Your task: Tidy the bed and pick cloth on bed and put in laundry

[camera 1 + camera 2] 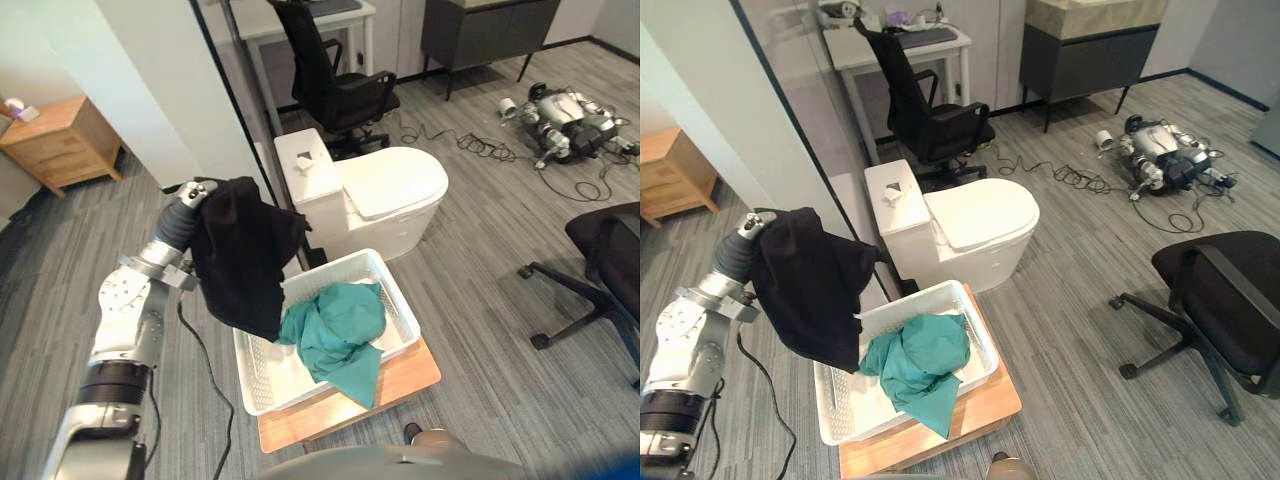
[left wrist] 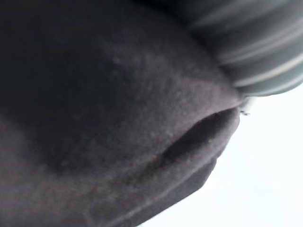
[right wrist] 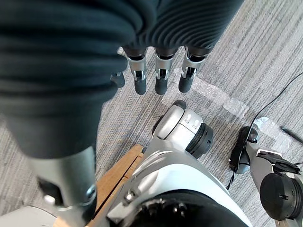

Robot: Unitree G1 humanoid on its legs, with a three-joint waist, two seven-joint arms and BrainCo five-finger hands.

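A black cloth (image 1: 243, 255) hangs from my left hand (image 1: 196, 193), which is raised at the left and shut on the cloth's top edge. The cloth's lower end dangles over the far left part of a white slatted laundry basket (image 1: 402, 297). A teal cloth (image 1: 340, 325) lies bunched in the basket and spills over its front rim. In the left wrist view the black cloth (image 2: 109, 118) covers the hand. My right hand (image 3: 161, 75) hangs low beside my body over the grey floor, its fingers straight and holding nothing.
The basket rests on a low wooden board (image 1: 405, 385). Behind it stands a white toilet (image 1: 385, 190), then a black office chair (image 1: 335, 85) at a desk. Another black chair (image 1: 605, 265) is at the right. A wooden nightstand (image 1: 60, 140) is far left. Cables and a device (image 1: 560, 115) lie on the floor.
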